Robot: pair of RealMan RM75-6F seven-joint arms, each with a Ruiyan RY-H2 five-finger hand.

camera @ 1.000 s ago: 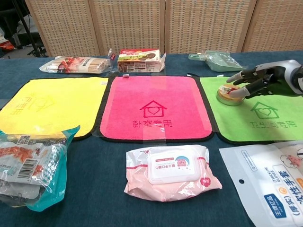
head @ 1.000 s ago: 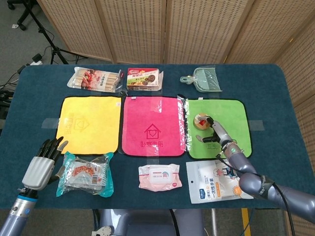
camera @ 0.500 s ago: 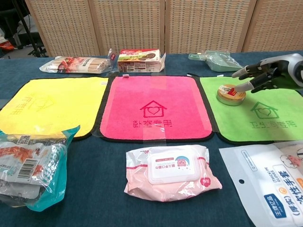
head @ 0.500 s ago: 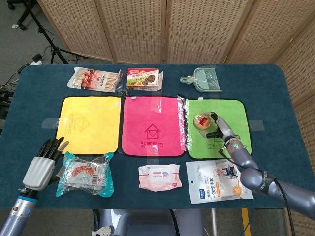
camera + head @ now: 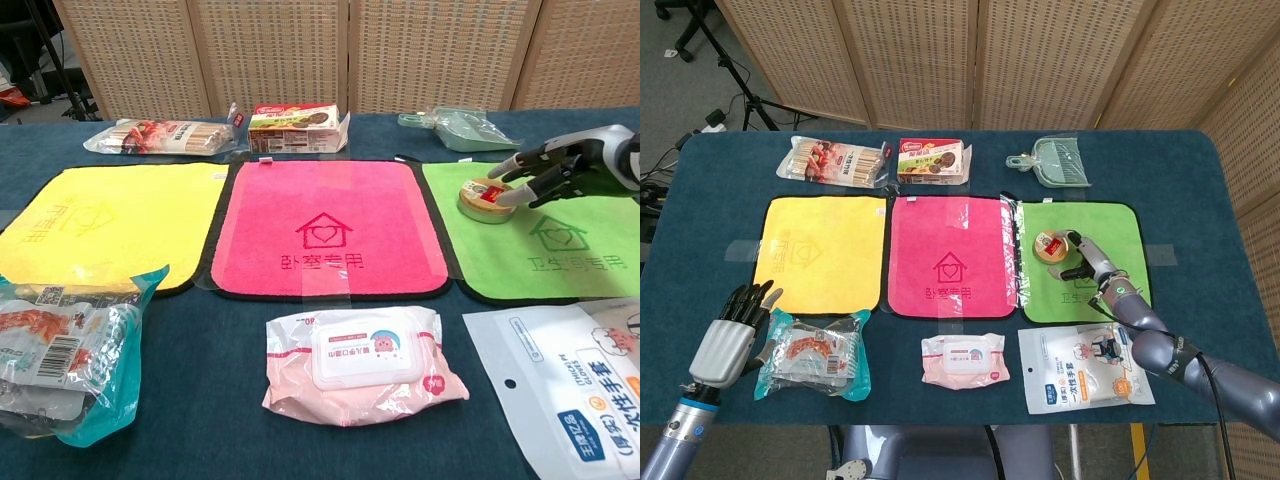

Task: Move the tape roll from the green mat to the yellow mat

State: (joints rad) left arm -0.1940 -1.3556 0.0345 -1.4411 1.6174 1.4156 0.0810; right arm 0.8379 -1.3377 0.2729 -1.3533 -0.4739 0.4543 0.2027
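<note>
The tape roll (image 5: 1048,244) (image 5: 487,199) lies flat on the left part of the green mat (image 5: 1095,225) (image 5: 560,255), its red-and-tan label facing up. My right hand (image 5: 1087,258) (image 5: 565,168) reaches in from the right, fingers spread, and its fingertips (image 5: 508,194) sit at the roll's right rim. The roll is not lifted. The yellow mat (image 5: 820,250) (image 5: 110,225) lies bare at the far left, beyond the pink mat (image 5: 952,255). My left hand (image 5: 732,332) hovers open near the table's front left corner, holding nothing.
A snack bag (image 5: 815,352) lies beside the left hand. A wipes pack (image 5: 965,361) and a white pouch (image 5: 1080,368) line the front edge. A long packet (image 5: 835,160), a box (image 5: 931,161) and a green dustpan (image 5: 1055,163) stand along the back.
My right hand drew back and up from the roll, then came down again to its right rim. The roll stayed where it was. The left hand sank slightly.
</note>
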